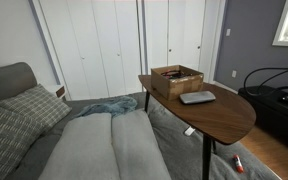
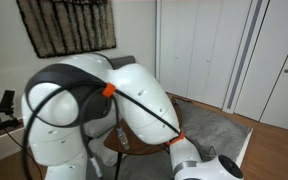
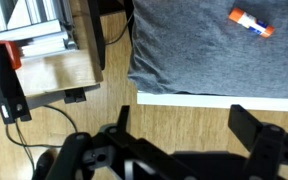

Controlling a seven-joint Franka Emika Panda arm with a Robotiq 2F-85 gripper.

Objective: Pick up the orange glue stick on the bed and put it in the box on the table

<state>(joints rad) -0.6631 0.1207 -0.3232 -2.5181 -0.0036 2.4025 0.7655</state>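
Note:
The orange glue stick [image 3: 251, 21] with a white and blue end lies on the grey bedsheet [image 3: 184, 50] at the top right of the wrist view. In an exterior view it is a small orange object [image 1: 236, 163] near the bed's lower right corner. My gripper [image 3: 184, 125] is open and empty, its two dark fingers over the wooden floor just off the bed's white edge, well short of the glue stick. The open brown box [image 1: 176, 78] stands on the far end of the oval wooden table [image 1: 224, 120].
A flat grey object [image 1: 197, 97] lies on the table beside the box. Pillows [image 1: 29, 105] and a blue blanket [image 1: 109, 107] are on the bed. A wooden stand [image 3: 54, 70] with cables and a red-topped clamp [image 3: 6, 55] is left of the bed. The white robot arm [image 2: 94, 100] fills an exterior view.

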